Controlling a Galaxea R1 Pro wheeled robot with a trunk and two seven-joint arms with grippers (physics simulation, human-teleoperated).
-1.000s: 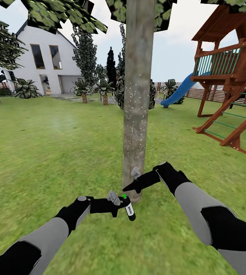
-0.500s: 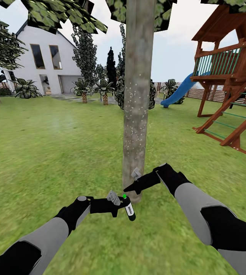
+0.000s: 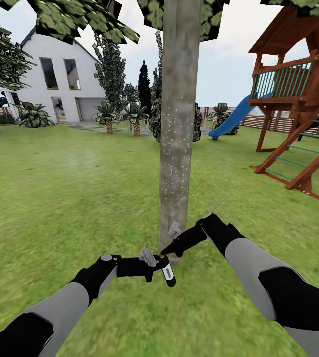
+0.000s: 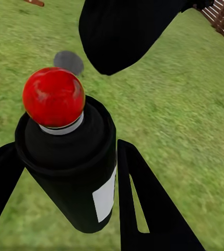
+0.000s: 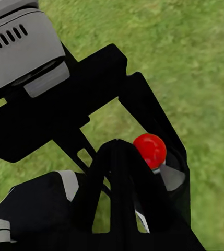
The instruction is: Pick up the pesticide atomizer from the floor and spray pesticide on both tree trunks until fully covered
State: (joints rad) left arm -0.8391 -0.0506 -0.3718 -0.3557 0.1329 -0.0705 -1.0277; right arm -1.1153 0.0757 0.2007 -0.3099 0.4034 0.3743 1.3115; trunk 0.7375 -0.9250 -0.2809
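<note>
The left gripper (image 3: 155, 263) clamps the atomizer (image 3: 168, 273) between its fingers, low before the trunk (image 3: 178, 148). The right gripper (image 3: 167, 248) has its fingers nearly closed, tips at the atomizer's red cap (image 5: 150, 149).

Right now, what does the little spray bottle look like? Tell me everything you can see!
The pesticide atomizer is a small black bottle with a white label on its side and a shiny red ball tip on a pale collar. The left gripper holds it between its black fingers, low over the grass by the foot of the tree trunk. It tilts a bit. The right gripper reaches in close to its top.
</note>
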